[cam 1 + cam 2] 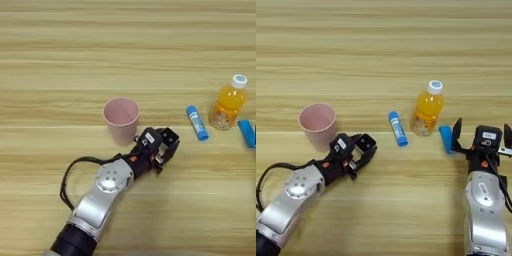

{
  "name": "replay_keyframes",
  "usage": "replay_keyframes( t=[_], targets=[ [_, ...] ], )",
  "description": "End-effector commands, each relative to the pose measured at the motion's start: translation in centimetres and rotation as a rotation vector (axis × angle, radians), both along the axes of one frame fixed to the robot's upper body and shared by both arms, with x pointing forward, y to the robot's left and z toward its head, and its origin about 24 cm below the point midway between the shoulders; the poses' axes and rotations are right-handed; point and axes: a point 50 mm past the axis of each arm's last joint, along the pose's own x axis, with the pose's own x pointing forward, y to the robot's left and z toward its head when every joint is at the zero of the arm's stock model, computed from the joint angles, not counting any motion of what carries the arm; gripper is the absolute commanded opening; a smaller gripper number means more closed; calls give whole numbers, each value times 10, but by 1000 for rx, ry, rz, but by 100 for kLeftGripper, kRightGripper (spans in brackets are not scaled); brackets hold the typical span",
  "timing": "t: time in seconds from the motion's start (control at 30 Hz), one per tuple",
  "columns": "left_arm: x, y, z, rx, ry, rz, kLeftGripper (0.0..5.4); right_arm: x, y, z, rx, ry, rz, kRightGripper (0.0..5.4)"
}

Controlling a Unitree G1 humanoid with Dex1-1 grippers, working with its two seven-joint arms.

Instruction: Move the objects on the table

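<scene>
The bottle [427,108] of orange drink stands upright on the table [381,45], white cap on top, and serves as the landmark here. The right gripper [482,136] sits just to the bottle's right and slightly nearer the robot, fingers spread wide, one black finger [457,131] raised on the bottle side and the other at the picture's edge. A short blue piece [445,138] lies between that finger and the bottle's base, touching or nearly touching the finger; what it belongs to cannot be told. The bottle's long axis is vertical, so a sideways approach from the right looks the natural grasp, and the right arm is clearly the nearer one. The blue stick [398,128] with a white label lies flat just left of the bottle, long axis running away from the robot and slightly tilted. The pink cup [318,124] stands well left of the bottle. The left gripper [362,150] is near the cup's base on its bottle side, fingers parted a little and holding nothing visible. No white cube is seen in either view. Likely obstacle: the blue piece in the right gripper's path.
</scene>
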Motion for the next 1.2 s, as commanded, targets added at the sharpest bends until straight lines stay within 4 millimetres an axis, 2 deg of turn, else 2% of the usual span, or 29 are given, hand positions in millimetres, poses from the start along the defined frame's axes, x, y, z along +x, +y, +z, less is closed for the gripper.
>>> replay_keyframes(
  t=[0.03,0.33,0.4,0.97,1.2],
  targets=[
    [10,-5,0,9,-20,3,240,1,2,3,-2,-7,1,540],
    [15,-6,-6,17,-14,11,240,1,3,2,-1,-4,4,540],
    [15,-6,-7,19,-16,9,277,1,3,3,-1,-4,4,540],
    [15,-6,-6,23,-32,8,438,1,4,2,-2,0,7,540],
    [9,-9,7,-26,-80,-29,495,1,4,2,-1,1,8,540]
  ],
)
